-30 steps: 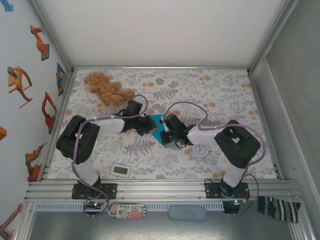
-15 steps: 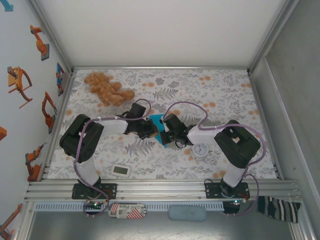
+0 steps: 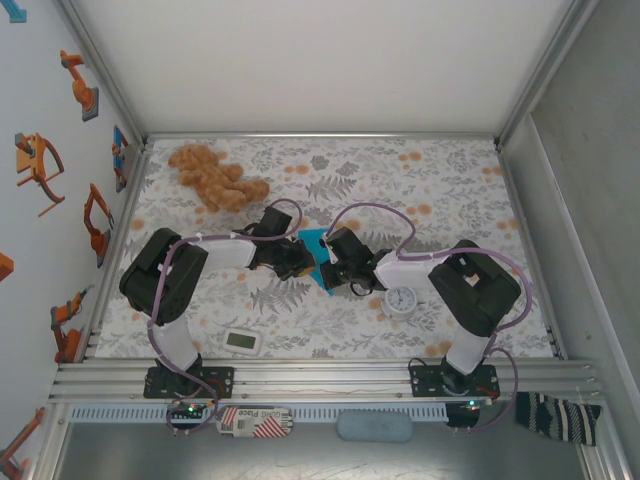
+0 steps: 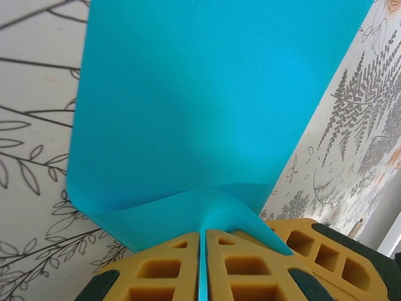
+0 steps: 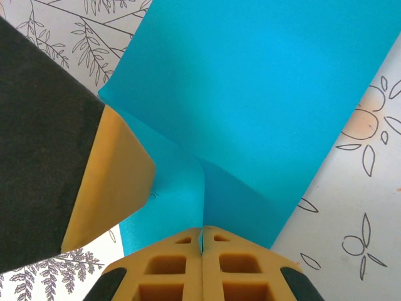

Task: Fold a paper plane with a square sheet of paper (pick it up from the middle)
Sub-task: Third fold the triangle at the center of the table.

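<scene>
Currently both hands are clenched on the square sheet of paper (image 4: 207,106). The left hand (image 4: 202,241) pinches one folded end and the right hand (image 5: 202,237) pinches the same end close by, so the sheet stretches away from them over the counter (image 5: 369,207). That's probably to line up a crease, since a flap bends up at each pinch. The left hand's finger (image 5: 106,169) crowds the right hand's left side, so it's tight. A clock (image 3: 402,300) sits near the right hand, toward its base. The white gadget (image 3: 243,342) and teddy bear (image 3: 210,178) are well apart from both hands and not blocking.
</scene>
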Available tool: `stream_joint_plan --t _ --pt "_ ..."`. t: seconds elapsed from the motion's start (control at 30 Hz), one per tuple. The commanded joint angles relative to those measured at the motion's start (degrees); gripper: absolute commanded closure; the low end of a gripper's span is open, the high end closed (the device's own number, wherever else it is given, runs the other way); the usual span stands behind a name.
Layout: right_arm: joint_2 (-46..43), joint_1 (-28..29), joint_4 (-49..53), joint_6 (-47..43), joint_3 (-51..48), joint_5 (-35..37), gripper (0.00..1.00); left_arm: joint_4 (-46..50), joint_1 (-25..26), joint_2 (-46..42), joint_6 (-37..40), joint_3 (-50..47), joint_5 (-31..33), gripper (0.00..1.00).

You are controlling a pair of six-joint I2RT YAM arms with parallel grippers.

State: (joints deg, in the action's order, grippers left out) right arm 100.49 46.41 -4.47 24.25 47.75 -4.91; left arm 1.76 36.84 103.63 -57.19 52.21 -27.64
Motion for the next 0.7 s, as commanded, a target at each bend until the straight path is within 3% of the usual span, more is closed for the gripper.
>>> stream_joint_plan --t 0.0,0.67 --pt "1.3 -0.3 2.4 0.9 0.5 0.3 1.0 1.7 0.3 1.3 1.1 1.3 0.4 0.88" --pt "1.3 -0.3 2.2 0.8 0.3 0.3 1.0 2.3 0.4 2.1 1.7 2.2 0.0 0.88"
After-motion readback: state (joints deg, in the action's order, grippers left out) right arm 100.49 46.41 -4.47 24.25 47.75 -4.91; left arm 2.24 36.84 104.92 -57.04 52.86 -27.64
